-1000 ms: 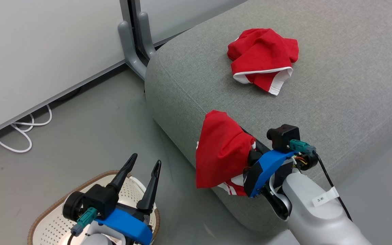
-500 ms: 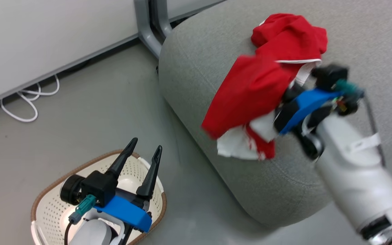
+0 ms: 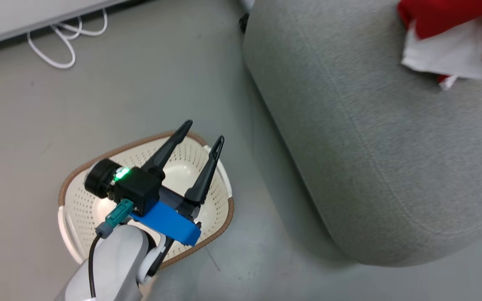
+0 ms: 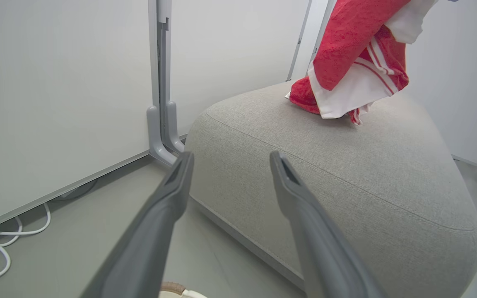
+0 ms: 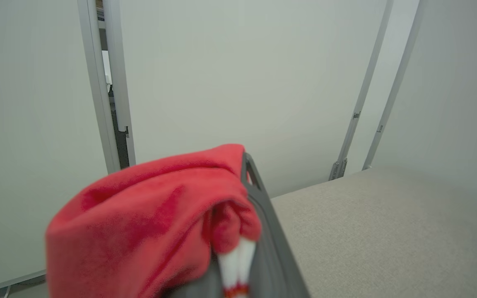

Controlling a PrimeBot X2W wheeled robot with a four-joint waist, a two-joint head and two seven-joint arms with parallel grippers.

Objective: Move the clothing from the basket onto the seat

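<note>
Basket sat on the floor at the left, with the left gripper hovering over it, fingers spread and nothing between them. Rightward rose the seat, one red garment already resting on its top. Beside that, a second garment hung just above the cushion, draped over the right gripper, whose fingers were pinched on the cloth. This looked like the final delivery. Next, the right arm would need to lower and let go well inside the edge.
</note>
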